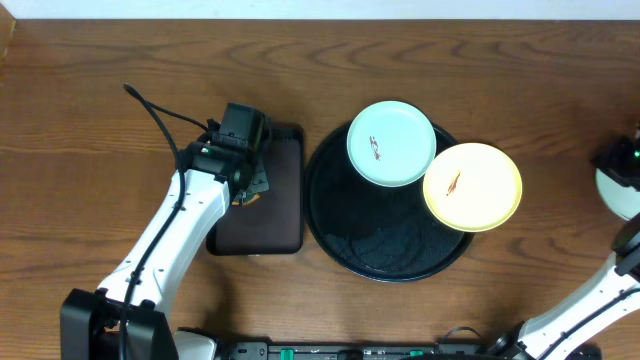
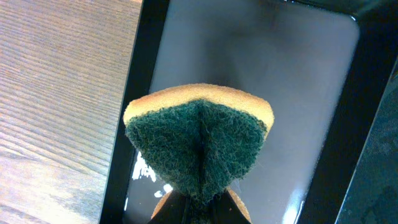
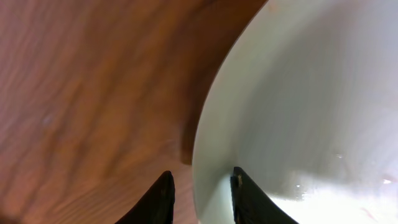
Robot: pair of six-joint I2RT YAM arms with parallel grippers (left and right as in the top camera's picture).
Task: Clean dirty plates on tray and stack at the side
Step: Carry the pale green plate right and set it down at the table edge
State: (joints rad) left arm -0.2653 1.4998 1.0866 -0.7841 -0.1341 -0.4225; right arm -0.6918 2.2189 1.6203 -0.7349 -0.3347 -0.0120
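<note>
A pale mint-blue dirty plate (image 1: 391, 143) and a pale yellow one (image 1: 472, 186) rest on the round black tray (image 1: 375, 250), each with a small smear in its centre. The yellow plate overhangs the tray's right rim. A third pale plate (image 1: 622, 195) (image 3: 298, 93) lies on the table at the far right edge. My right gripper (image 1: 622, 165) (image 3: 201, 172) straddles its rim, open, with a gap beside the outer finger. My left gripper (image 1: 248, 185) (image 2: 199, 208) is shut on a folded green-and-yellow sponge (image 2: 199, 137) above the rectangular tray.
A smaller rectangular black tray (image 1: 275, 215) (image 2: 280, 93) lies just left of the round tray, under my left gripper. Bare wooden table surrounds both trays. A black cable (image 1: 160, 120) trails from the left arm.
</note>
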